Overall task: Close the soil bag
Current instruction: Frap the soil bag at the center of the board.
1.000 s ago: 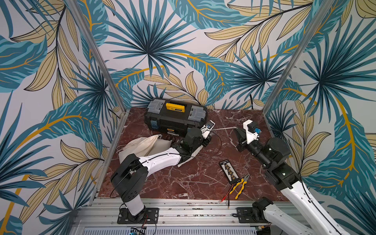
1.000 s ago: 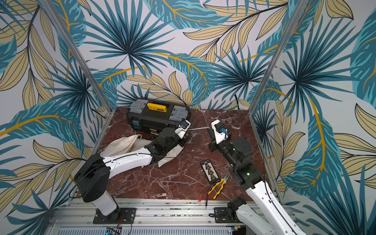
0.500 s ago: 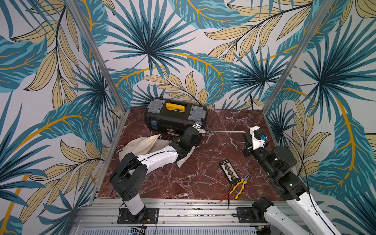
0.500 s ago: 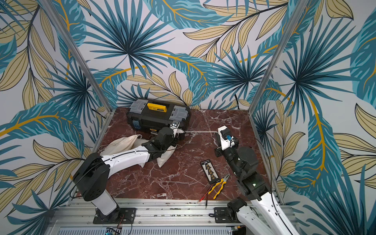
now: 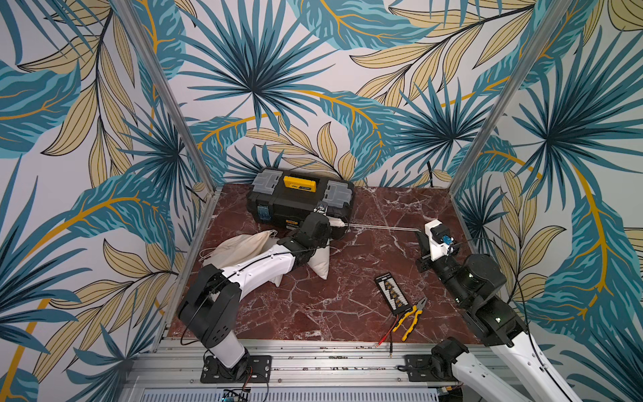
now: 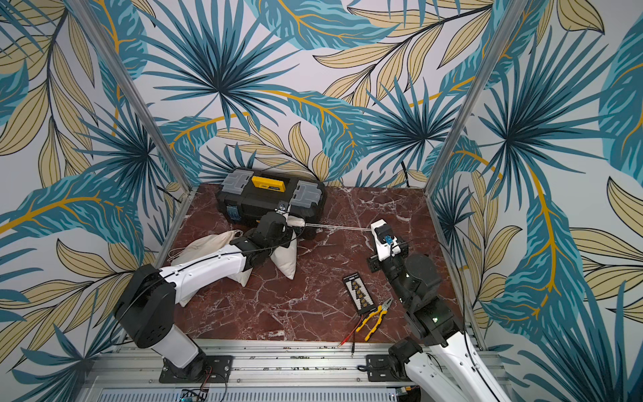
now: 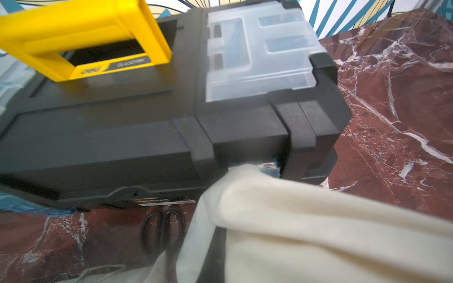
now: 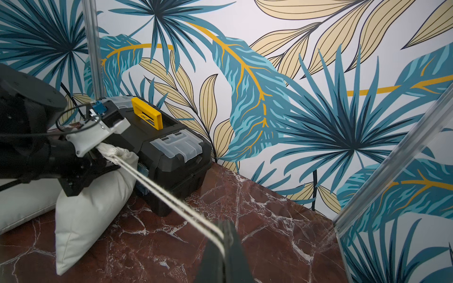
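A dark red marble table [image 5: 313,306] stands between walls covered in big blue and tan leaves.

The right gripper [image 8: 225,226] is pressed together on the white drawstring [image 8: 171,196]. The string runs tight and straight from there to the bunched neck of the soil bag [image 8: 90,196]. The left gripper [image 5: 330,224] is squeezed shut on that neck.

The soil bag is a cream cloth sack. It lies right against the front of the black toolbox [image 5: 299,202], near the toolbox's right end. The toolbox has a yellow handle and stands at the back of the table.

A second cream bag [image 5: 240,245] lies in front of the toolbox's left end, partly under the left arm. Black scissors [image 7: 161,230] lie just in front of the toolbox, beside the soil bag. Yellow pliers [image 5: 412,316] and a black card of small parts [image 5: 393,290] lie well apart from the toolbox, near the table's front edge.
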